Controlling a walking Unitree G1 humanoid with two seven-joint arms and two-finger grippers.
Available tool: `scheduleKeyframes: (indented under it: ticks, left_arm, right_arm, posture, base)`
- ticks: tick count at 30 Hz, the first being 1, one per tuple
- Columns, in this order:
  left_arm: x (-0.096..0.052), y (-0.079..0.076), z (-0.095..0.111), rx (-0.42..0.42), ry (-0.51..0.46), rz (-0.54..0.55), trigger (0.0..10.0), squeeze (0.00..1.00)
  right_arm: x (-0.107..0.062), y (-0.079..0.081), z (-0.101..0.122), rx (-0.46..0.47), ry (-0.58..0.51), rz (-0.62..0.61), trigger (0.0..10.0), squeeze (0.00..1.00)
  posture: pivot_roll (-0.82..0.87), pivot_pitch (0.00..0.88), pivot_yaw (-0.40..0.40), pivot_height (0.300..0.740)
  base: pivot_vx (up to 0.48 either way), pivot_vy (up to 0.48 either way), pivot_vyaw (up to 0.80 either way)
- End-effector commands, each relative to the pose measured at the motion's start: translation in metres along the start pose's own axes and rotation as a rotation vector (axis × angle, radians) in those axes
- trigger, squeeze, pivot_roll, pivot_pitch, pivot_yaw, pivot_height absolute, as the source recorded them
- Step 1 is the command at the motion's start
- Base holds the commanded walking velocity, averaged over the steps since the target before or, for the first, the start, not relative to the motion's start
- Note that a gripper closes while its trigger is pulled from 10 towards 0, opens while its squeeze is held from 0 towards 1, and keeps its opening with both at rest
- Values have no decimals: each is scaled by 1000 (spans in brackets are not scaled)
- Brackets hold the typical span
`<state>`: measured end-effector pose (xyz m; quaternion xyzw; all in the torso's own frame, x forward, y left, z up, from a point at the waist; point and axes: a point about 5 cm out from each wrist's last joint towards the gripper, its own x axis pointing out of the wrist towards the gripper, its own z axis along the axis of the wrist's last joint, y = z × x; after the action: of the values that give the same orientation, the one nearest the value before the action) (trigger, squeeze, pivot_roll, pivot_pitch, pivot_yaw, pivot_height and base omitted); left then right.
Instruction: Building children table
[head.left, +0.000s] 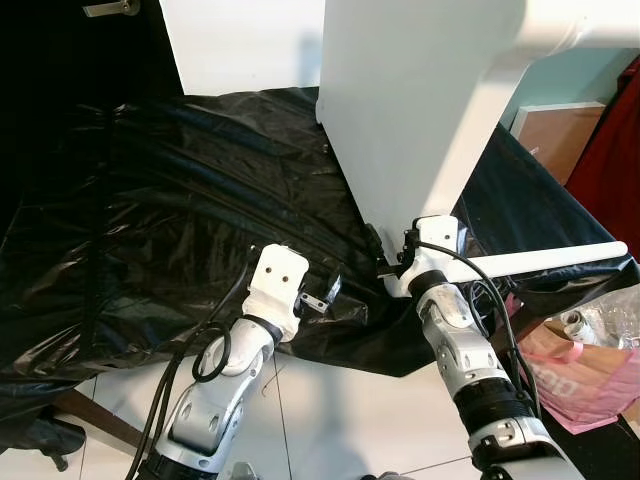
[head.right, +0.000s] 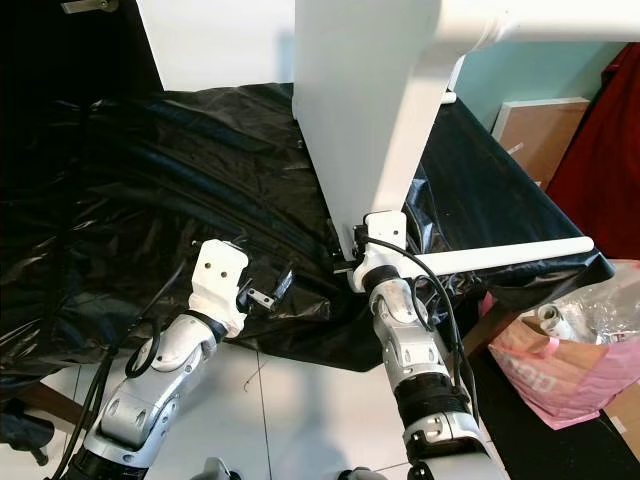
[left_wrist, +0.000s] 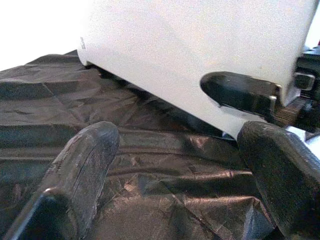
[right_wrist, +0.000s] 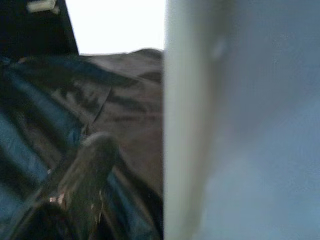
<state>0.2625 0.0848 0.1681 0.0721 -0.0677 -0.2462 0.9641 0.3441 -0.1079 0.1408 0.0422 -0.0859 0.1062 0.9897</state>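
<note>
The left gripper (head.left: 325, 297) hovers just over the front edge of the black plastic sheet (head.left: 150, 200) that covers the work surface, its two black fingers (left_wrist: 75, 175) spread wide with only crinkled plastic between them. To its right a white table panel (head.left: 410, 110) stands on edge on the sheet near the front edge, rising toward the camera. The right gripper (head.left: 385, 258) is at the panel's lower corner; one finger (right_wrist: 87, 170) lies on the left side of the panel and the panel's face hides the other, so the jaws seem wide open around the panel, though the far pad cannot be seen. A white round leg (head.left: 555, 256) sticks out to the right from the panel's lower corner beside the right wrist. At the far right on the floor sits a pink bag (head.left: 590, 375) with pale lettering too blurred to read
</note>
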Motion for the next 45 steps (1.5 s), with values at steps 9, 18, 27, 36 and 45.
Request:
scheduleKeyframes:
  ticks: [9, 18, 27, 36, 45]
  left_arm:
    - [-10, -4, 7, -8, -4, -110, 10000, 0]
    - [-34, 34, 15, 7, 23, 25, 10000, 0]
    - [-65, -14, 13, -47, 190, -306, 10000, 0]
    - [-64, -19, 19, -53, 184, -312, 10000, 0]
    - [-59, -24, 26, -55, 169, -311, 10000, 0]
  right_arm:
    - [17, 14, 3, 39, -17, 3, 1647, 0]
    - [22, 34, 3, 74, -26, 167, 0, 0]
    - [27, 105, 9, 165, -33, 471, 0, 0]
    - [34, 156, 22, 220, -14, 575, 0, 0]
    - [29, 179, 16, 202, 46, 606, 10000, 0]
  posture:
    - [76, 81, -76, 740]
    - [104, 90, -110, 740]
    - [160, 105, -153, 740]
    - [188, 102, -160, 740]
    - [189, 102, -162, 740]
  base:
    - [0, 0, 0]
    - [0, 0, 0]
    - [0, 0, 0]
    - [0, 0, 0]
    - [0, 0, 0]
